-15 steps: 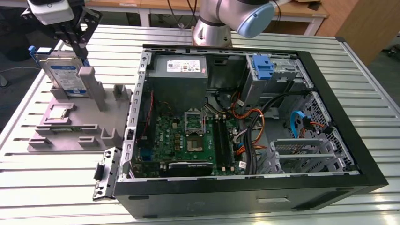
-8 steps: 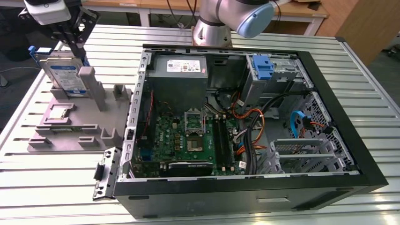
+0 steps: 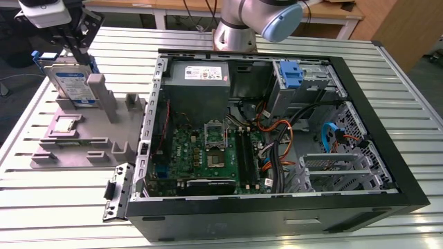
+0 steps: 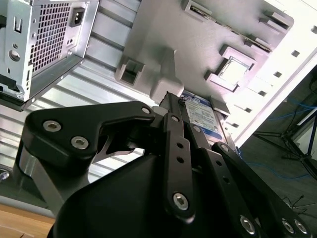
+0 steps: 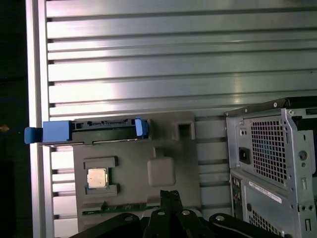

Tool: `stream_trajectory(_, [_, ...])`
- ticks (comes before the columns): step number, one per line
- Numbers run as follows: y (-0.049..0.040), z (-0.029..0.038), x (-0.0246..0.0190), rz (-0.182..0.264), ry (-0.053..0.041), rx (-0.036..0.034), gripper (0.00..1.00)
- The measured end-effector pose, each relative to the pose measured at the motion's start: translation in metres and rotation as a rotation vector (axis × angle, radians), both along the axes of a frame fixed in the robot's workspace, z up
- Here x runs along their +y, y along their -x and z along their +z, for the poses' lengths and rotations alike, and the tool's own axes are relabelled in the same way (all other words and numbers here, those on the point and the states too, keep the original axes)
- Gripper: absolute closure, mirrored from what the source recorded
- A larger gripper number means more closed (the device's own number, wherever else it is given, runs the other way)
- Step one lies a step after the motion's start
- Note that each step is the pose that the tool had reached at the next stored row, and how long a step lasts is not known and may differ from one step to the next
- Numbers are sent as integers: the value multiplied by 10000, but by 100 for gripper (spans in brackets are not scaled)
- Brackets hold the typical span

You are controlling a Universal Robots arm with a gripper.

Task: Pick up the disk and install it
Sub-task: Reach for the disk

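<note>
- Over at the exterior view's left, the disk [image 3: 69, 83] stands on edge in a grey fixture [image 3: 83, 136] on the slatted table [image 3: 49, 202], label toward the cam. It's beside the open PC case [image 3: 277, 207] but outside it.
- Same view: the gripper [image 3: 78, 44] hangs right above the disk's top edge; contact vs. small gap, I can't tell from this angle.
- First wrist view gives me the disk [image 5: 94, 131] edge-on, blue carrier frame at both ends, slotted along one end of the fixture [image 5: 133, 153]. The gripper [image 5: 168, 194] fingers look pressed together w/ nothing btwn them, not on the disk.
- Second wrist view looks along the gripper [image 4: 169, 99]: the disk [image 4: 200, 116] label sits just past a fingertip, fixture [image 4: 163, 29] beyond.
- Exterior view adds the case interior: PSU [image 3: 197, 72], mobo [image 3: 207, 150], bare blue bracket [image 3: 291, 75] in the drive bay.
- Both wrist views catch the PSU [image 5: 277, 148] [image 4: 44, 39] vented back instead, plus a CPU chip [image 5: 96, 178] [image 4: 233, 69] lying in a fixture pocket.
</note>
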State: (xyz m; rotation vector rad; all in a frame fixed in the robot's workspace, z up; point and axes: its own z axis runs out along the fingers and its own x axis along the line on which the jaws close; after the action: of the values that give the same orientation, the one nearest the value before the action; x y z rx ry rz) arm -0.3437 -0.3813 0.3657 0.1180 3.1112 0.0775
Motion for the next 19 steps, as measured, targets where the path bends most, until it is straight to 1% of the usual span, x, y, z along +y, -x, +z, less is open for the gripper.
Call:
stream_trajectory(2, [14,-4,1,0,-2,-1,89])
stream_trajectory(7, [18,-4,1,0,-1,1,89])
stream_trajectory(8, [84,-35,1,0,-2,0,89])
stream_trajectory(19, [120,-53,1,0,-1,0,89])
